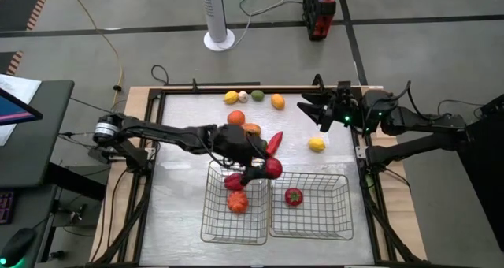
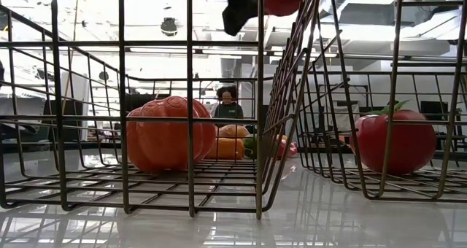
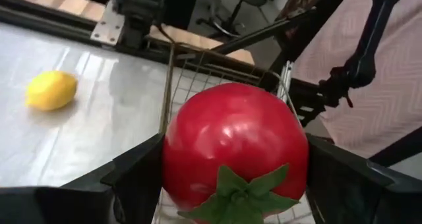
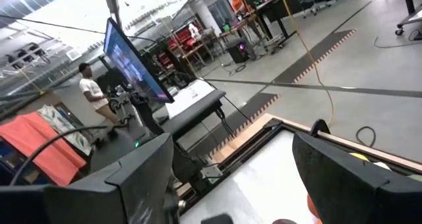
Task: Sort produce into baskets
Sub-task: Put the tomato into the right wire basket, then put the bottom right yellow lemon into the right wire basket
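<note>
Table [image 1: 181, 213]: glossy pale top. Two wire-mesh baskets [image 1: 236, 217], open grid, side by side; orange fruit [image 1: 238, 202] in the left, red tomato [image 1: 293, 196] in the right. Left end effector [image 1: 264, 172] over the baskets' shared edge, pinching a smooth red tomato-like piece [image 3: 234, 148] (underside hidden). Right end effector [image 1: 311, 110] spread, near the lemon [image 1: 316, 144].

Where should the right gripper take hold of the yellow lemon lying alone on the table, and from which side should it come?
Probably from straight above, closing across the short middle of the lemon. It lies flat and alone on the bare table, with nothing touching it, so both fingers have room. Its pointed ends would likely slip. The right gripper waits open nearby, while the left gripper holds a red tomato.
</note>
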